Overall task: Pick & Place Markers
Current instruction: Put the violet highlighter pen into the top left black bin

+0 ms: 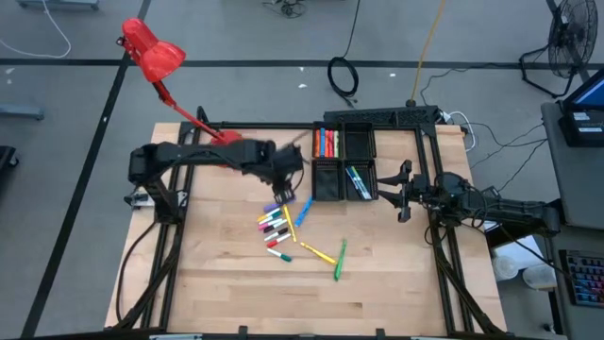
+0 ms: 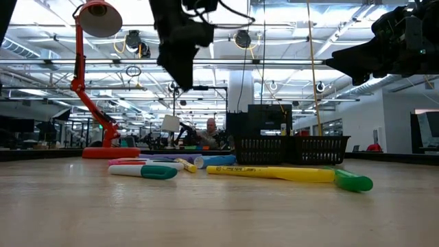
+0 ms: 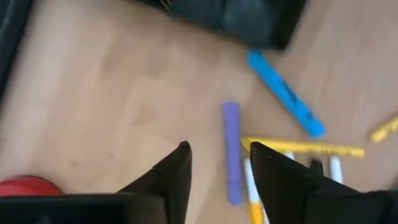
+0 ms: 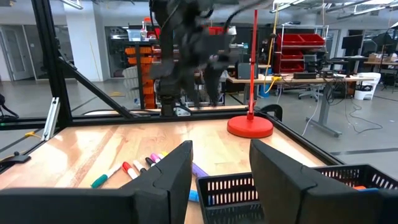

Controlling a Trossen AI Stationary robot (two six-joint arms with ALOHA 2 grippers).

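Left end effector (image 3: 219, 163) spread above wooden table (image 1: 226, 274), scattered markers (image 1: 276, 227), red lamp (image 1: 151, 52)

Bright, even overhead lighting; motion blur across the left wrist view.

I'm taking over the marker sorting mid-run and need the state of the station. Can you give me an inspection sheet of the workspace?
Surface: wooden table, bare around the pile.
Job's things: loose markers clustered mid-table; a purple marker and a blue marker lie below the left arm; a yellow marker and a green marker lie apart from the pile. Some markers already sit in the black tray.
Clutter: red desk lamp at the table's far left corner.
Grippers: left pincer open and empty above the purple marker; right pincer open and empty, waiting beside the tray.
Cables: black coil and yellow cable on the floor behind.
Surroundings: fan at far right.
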